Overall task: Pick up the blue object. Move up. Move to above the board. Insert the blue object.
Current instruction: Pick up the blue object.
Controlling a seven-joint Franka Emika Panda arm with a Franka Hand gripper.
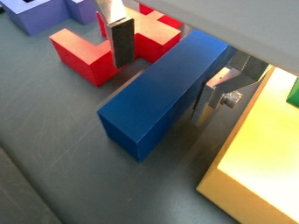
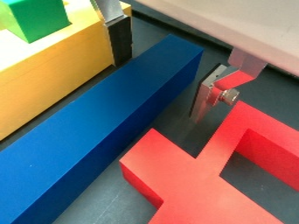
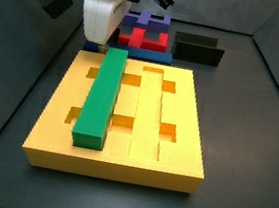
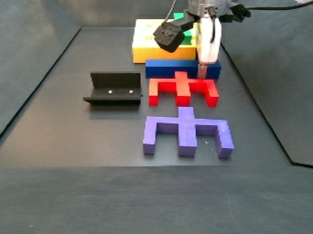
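The blue object (image 1: pixel 163 92) is a long dark-blue bar lying on the floor between the yellow board (image 1: pixel 257 166) and a red piece (image 1: pixel 87 52). It also shows in a wrist view (image 2: pixel 93 131) and in both side views (image 4: pixel 184 69) (image 3: pixel 148 53). My gripper (image 1: pixel 172 74) is open and low, straddling one end of the bar, with one finger (image 1: pixel 122 39) on the red piece's side and the other on the board's side. Small gaps show between the pads and the bar in a wrist view (image 2: pixel 160 83). The board (image 3: pixel 132 125) carries a green bar (image 3: pixel 101 94) in one groove.
The red piece (image 4: pixel 184 89) lies right beside the blue bar. A purple-blue notched block (image 4: pixel 186 132) lies beyond the red piece. The dark fixture (image 4: pixel 113 89) stands apart at the side. Dark walls surround the floor.
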